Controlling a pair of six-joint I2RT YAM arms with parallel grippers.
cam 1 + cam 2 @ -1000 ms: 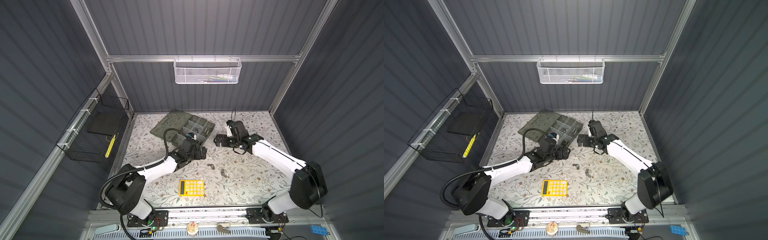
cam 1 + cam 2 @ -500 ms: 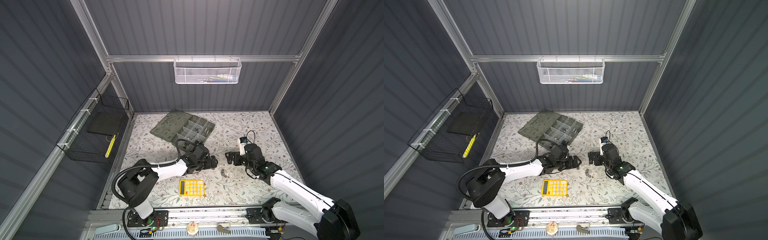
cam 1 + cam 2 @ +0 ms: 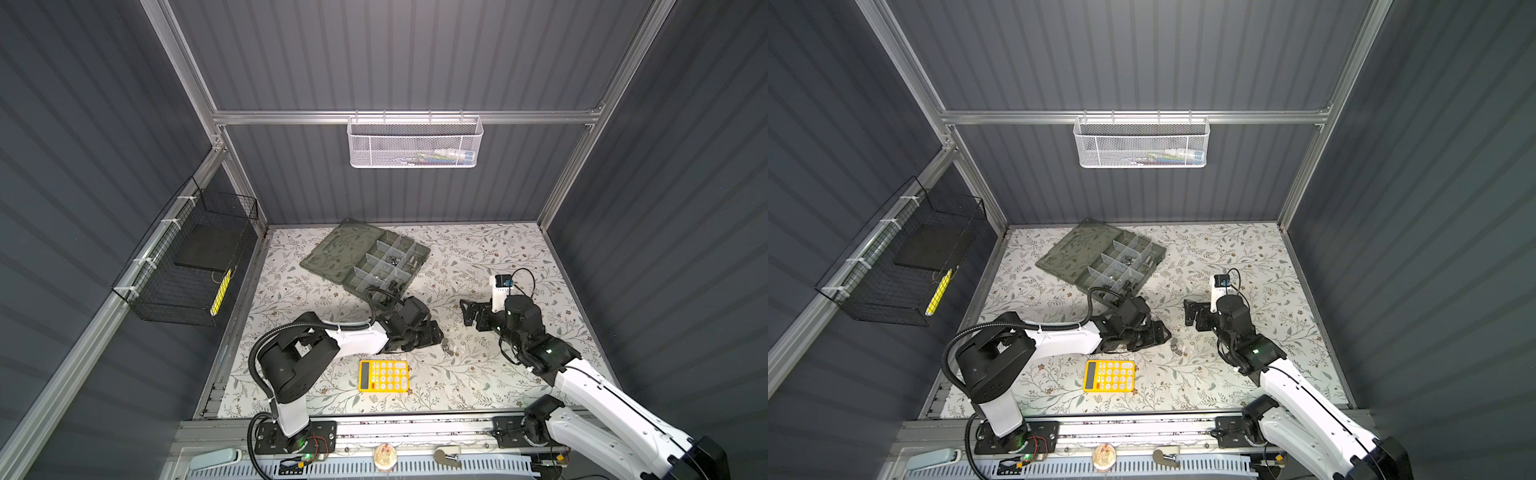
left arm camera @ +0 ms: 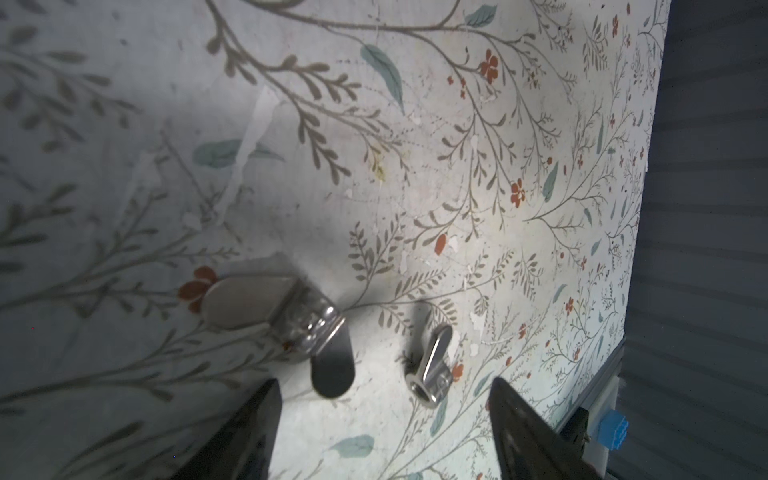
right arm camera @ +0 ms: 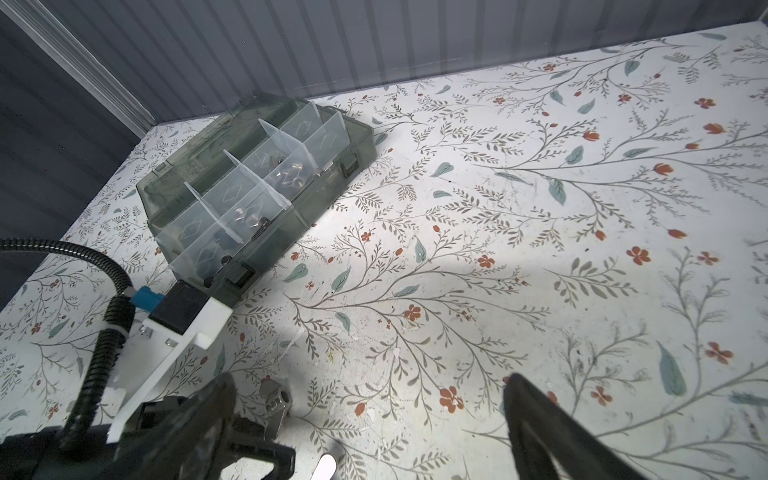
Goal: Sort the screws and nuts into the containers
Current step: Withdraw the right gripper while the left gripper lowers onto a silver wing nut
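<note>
Left pincer [image 4: 386, 436] is spread and empty, wing nut [image 4: 430, 365] just ahead between its tips, lying lengthwise. Right pincer [image 3: 467, 313] is spread too, farther away.

Silver nuts [image 4: 430, 370], floral tabletop [image 4: 415, 124]

A yellow calculator [image 3: 383, 376] lies flat on the floral worktop [image 3: 478, 257], near its front edge. A white mesh basket [image 3: 415, 143] hangs from the back rail. A black wire basket [image 3: 187, 266] on the left wall holds a dark slab [image 3: 208, 249].
</note>
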